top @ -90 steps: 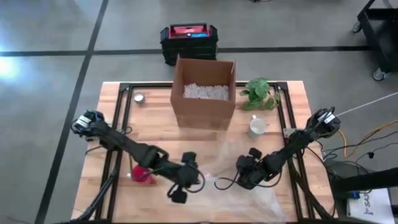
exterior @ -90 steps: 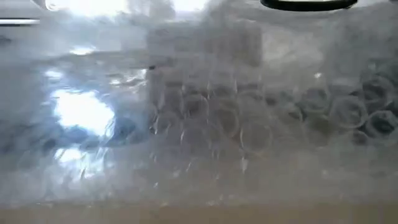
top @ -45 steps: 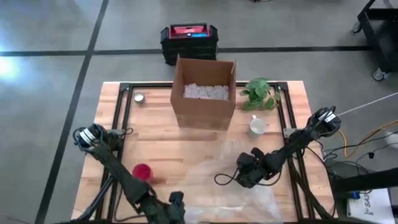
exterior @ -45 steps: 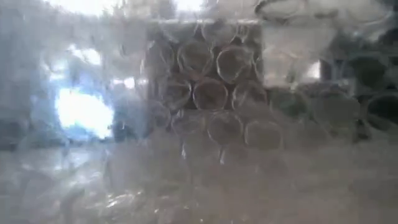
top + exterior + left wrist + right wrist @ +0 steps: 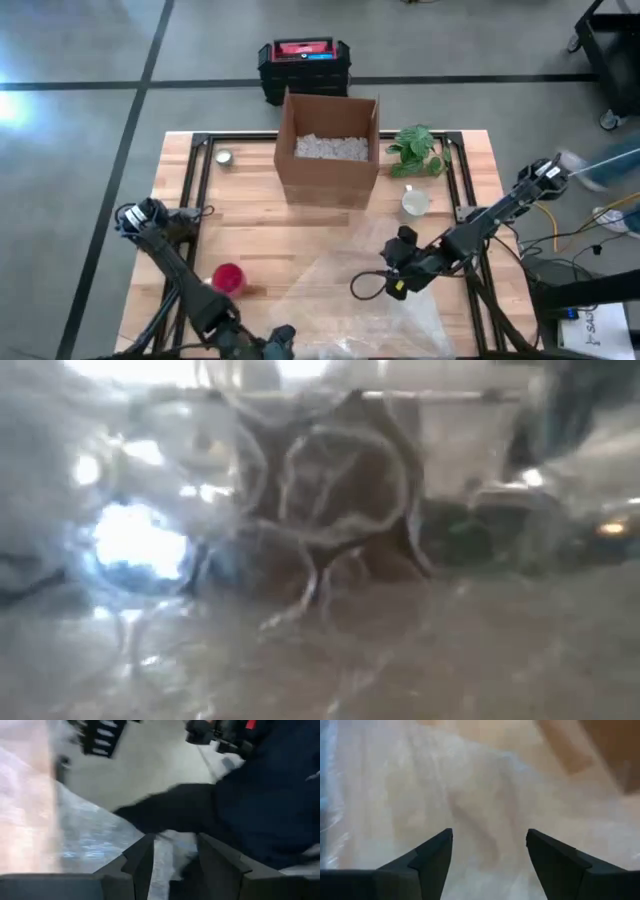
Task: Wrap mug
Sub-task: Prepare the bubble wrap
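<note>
A sheet of clear bubble wrap (image 5: 375,300) lies crumpled on the pale wooden plank counter (image 5: 250,225), its round bubbles filling the low view so closely that little behind them can be made out. The white mug (image 5: 414,203) stands upright on bare wood beyond the wrap, apart from it, near a leafy green plant (image 5: 420,150) and just beside the open brown cardboard box (image 5: 328,150) holding white packing bits. The right gripper (image 5: 393,285) hangs over the wrap's near-centre edge, its dark wedge-shaped fingers (image 5: 432,857) spread wide with nothing between them. The left gripper (image 5: 280,340) is at the counter's front edge, partly cut off; its wrist view shows its fingers (image 5: 137,862) parted by a narrow gap over wrap, holding nothing that can be made out. A red round object (image 5: 227,278) sits on the wood by the left arm, and a small metal tin (image 5: 223,157) at the far left. The floor is grey concrete, with a black-and-red case (image 5: 303,60) behind the box.
</note>
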Motion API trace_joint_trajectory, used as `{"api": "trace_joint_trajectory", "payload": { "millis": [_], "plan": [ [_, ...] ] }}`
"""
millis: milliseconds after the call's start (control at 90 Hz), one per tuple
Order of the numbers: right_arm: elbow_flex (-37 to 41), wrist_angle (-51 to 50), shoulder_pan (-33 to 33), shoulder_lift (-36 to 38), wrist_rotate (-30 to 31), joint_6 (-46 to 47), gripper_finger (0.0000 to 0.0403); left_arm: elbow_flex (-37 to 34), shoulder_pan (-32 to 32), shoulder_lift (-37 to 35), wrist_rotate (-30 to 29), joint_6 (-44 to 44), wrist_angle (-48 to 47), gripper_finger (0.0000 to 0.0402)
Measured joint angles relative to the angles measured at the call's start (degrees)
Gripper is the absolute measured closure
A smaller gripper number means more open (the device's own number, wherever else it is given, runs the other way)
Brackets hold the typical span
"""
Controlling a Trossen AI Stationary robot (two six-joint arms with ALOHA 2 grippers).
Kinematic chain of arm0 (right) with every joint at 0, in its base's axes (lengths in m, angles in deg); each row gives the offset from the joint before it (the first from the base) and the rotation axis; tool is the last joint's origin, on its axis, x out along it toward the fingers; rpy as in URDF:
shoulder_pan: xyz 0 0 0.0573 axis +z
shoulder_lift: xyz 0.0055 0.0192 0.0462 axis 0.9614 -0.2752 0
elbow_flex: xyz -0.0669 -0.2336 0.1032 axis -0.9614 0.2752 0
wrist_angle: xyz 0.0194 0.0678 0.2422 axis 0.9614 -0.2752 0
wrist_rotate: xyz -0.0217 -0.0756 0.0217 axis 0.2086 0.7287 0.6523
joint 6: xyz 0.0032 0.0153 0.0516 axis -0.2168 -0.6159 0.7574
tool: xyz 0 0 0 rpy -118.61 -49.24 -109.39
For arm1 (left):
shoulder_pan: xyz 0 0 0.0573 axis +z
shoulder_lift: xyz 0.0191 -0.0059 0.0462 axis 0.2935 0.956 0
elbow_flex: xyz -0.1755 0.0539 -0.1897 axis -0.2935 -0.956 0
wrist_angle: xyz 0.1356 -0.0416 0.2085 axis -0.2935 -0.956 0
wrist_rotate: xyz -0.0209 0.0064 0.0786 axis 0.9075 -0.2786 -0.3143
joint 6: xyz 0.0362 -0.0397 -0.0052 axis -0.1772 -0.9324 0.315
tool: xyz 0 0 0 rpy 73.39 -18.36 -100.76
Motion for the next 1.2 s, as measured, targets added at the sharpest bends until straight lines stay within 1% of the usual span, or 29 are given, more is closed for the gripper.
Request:
{"api": "trace_joint_trajectory", "payload": {
  "millis": [56,100,133,189,289,444,522,656,744,844,978,1100,1200],
  "plan": [
    [0.71,0.61,-1.05,-1.31,-0.25,-0.02,0.0157,-0.63,-0.31,0.09,-7.82,-0.80,-3.45,0.0284],
    [1.43,0.44,-1.76,-3.14,-1.61,-0.21,0.0157,-1.69,-0.16,0.43,-13.07,-2.70,-6.40,0.0293],
    [1.78,0.29,-2.18,-4.50,-3.21,-0.89,0.0158,-2.87,0.31,0.88,-15.58,-4.81,-7.76,0.0299],
    [2.01,0.31,-2.66,-6.80,-5.54,-1.82,0.0162,-5.30,1.19,1.68,-17.39,-8.47,-8.26,0.0310],
    [2.01,0.68,-2.76,-9.83,-8.19,-2.73,0.0173,-10.01,3.00,3.54,-16.88,-13.08,-4.68,0.0326],
    [2.00,1.07,-3.01,-13.14,-10.41,-3.75,0.0190,-16.05,5.31,7.49,-12.77,-16.13,1.99,0.0344],
    [1.99,1.07,-2.92,-14.36,-11.54,-3.90,0.0196,-17.60,6.41,8.87,-11.87,-16.51,2.31,0.0351],
    [1.99,1.13,-1.68,-16.21,-15.19,-3.67,0.0204,-21.16,8.51,10.80,-11.58,-14.83,2.09,0.0363],
    [1.98,1.08,0.10,-16.76,-16.01,-1.57,0.0208,-23.14,10.70,10.14,-11.35,-13.89,1.77,0.0369],
    [1.97,0.41,2.75,-16.73,-15.93,3.00,0.0212,-24.86,14.24,8.77,-11.49,-9.58,0.90,0.0376],
    [1.92,0.55,5.64,-15.89,-16.87,7.38,0.0216,-25.12,20.13,6.91,-11.60,1.04,-3.03,0.0380],
    [0.61,-1.03,6.59,-14.07,-17.41,7.50,0.0217,-24.15,25.22,4.57,-11.18,5.69,-9.48,0.0380],
    [-1.89,-5.32,6.62,-10.71,-17.16,6.14,0.0217,-22.71,27.16,2.07,-10.95,6.97,-14.00,0.0381]
  ]
}}
